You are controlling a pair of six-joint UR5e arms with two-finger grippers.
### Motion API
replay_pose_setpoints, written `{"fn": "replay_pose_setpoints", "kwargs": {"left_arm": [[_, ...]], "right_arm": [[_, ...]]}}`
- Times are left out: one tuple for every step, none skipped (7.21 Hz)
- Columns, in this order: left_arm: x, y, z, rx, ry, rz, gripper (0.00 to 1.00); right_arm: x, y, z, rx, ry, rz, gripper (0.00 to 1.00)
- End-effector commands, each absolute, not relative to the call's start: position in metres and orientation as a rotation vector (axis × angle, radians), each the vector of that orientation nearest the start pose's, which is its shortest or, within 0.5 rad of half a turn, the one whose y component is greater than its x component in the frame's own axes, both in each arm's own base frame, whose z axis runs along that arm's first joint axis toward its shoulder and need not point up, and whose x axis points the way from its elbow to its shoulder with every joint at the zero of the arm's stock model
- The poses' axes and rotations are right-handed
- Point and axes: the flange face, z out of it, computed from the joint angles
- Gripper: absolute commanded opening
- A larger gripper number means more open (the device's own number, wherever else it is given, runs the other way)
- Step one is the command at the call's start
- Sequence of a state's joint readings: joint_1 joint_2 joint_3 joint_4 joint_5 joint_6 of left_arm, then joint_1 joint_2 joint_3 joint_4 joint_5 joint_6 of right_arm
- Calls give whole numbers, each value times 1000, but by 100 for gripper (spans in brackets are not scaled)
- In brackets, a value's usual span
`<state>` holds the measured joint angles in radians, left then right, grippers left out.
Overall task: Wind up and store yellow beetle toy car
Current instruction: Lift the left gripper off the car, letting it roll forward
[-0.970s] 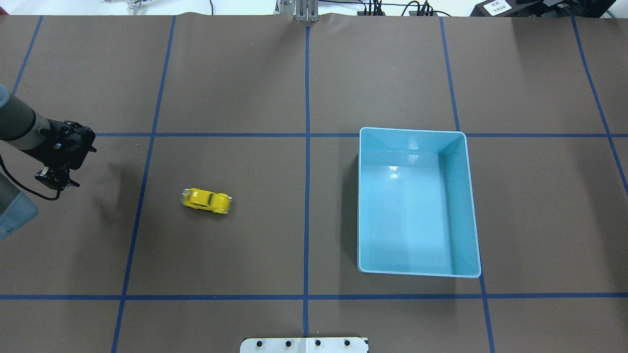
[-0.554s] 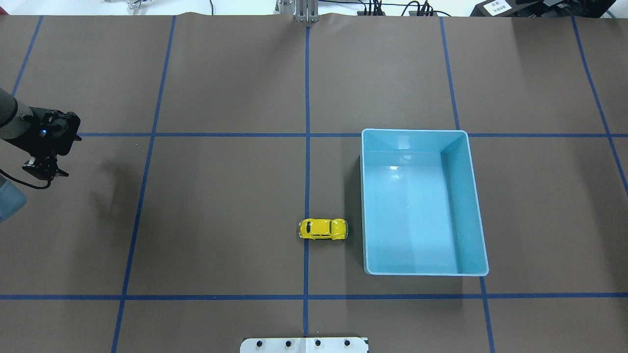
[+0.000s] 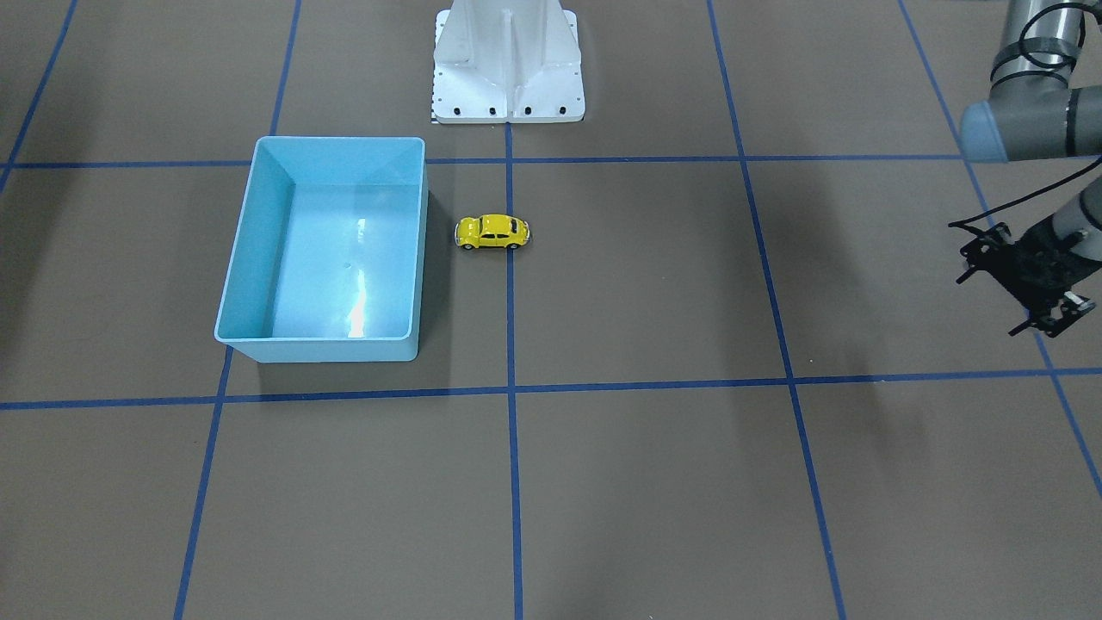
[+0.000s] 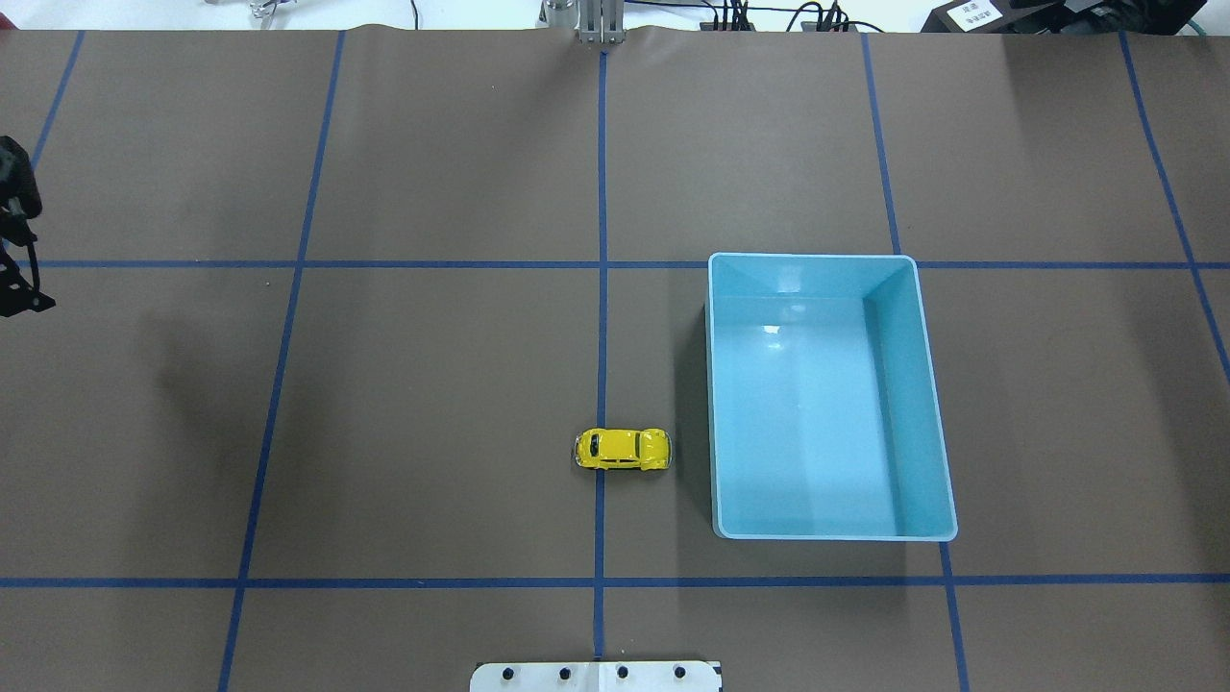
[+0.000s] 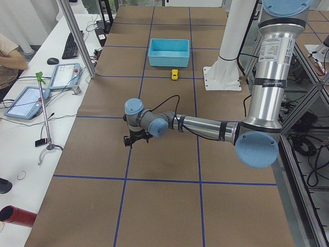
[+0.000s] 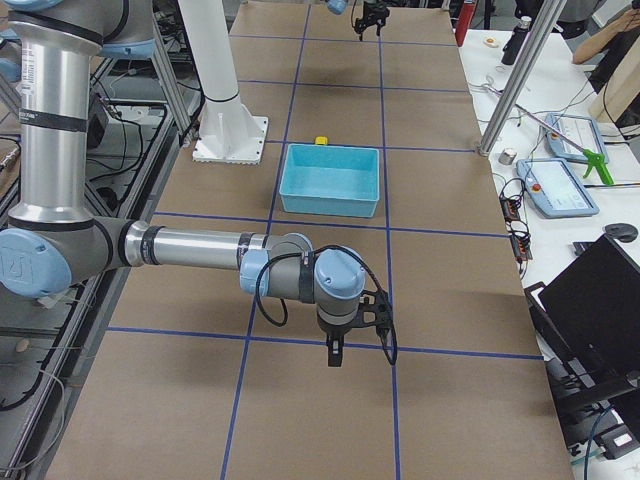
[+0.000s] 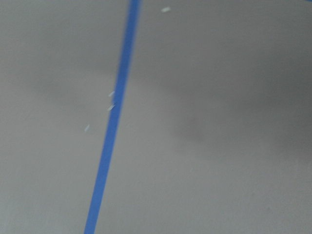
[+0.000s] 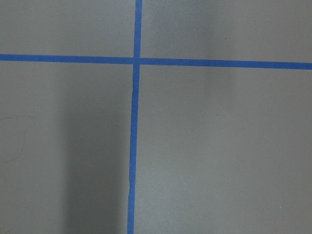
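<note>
The yellow beetle toy car (image 4: 623, 449) stands on its wheels on the brown table, on the middle blue tape line, a short gap left of the light-blue bin (image 4: 711, 404). From the front, the car (image 3: 492, 232) sits beside the bin (image 3: 424, 215), which holds nothing. My left gripper (image 3: 990, 301) hangs far off at the table's left edge (image 4: 14, 279), fingers apart and holding nothing. My right gripper (image 6: 335, 355) shows only in the right side view, low over the table well away from the bin; it is open and holds nothing.
Blue tape lines divide the brown table cover (image 4: 432, 384) into squares. The white robot base (image 3: 508, 60) stands just behind the car. Both wrist views show only table and tape. A person's arm (image 5: 10, 56) and tablets lie on the side bench.
The car rolled right from the left-middle of the table up to the bin, nudged the bin slightly right, then settled a little back. My left arm drew back to the left edge.
</note>
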<state>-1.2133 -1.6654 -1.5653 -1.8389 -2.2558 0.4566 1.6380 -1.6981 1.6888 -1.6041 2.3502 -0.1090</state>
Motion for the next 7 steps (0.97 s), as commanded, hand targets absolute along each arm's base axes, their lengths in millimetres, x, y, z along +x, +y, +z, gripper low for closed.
{"fn": "replay_pose_setpoints", "kwargs": {"left_arm": [[19,-537,613,152,823,455,100],[-31,-527,626,70,848,311,100],[-57,-517,635,42,854,232,100],[-89,-508,640,45,850,141,100],[-92,-504,643,36,852,117,100],[-91,-498,650,5,860,67,100],[-89,-485,659,-2,886,56,100]], "right_arm": [[94,-444,635,118,-770,-50,100],[87,-451,601,154,-767,-71,100],[75,-454,546,148,-767,-96,100],[60,-459,478,125,-764,-124,100],[42,-464,420,154,-764,-177,100],[10,-463,383,206,-764,-275,100],[-26,-450,358,240,-734,-382,100]]}}
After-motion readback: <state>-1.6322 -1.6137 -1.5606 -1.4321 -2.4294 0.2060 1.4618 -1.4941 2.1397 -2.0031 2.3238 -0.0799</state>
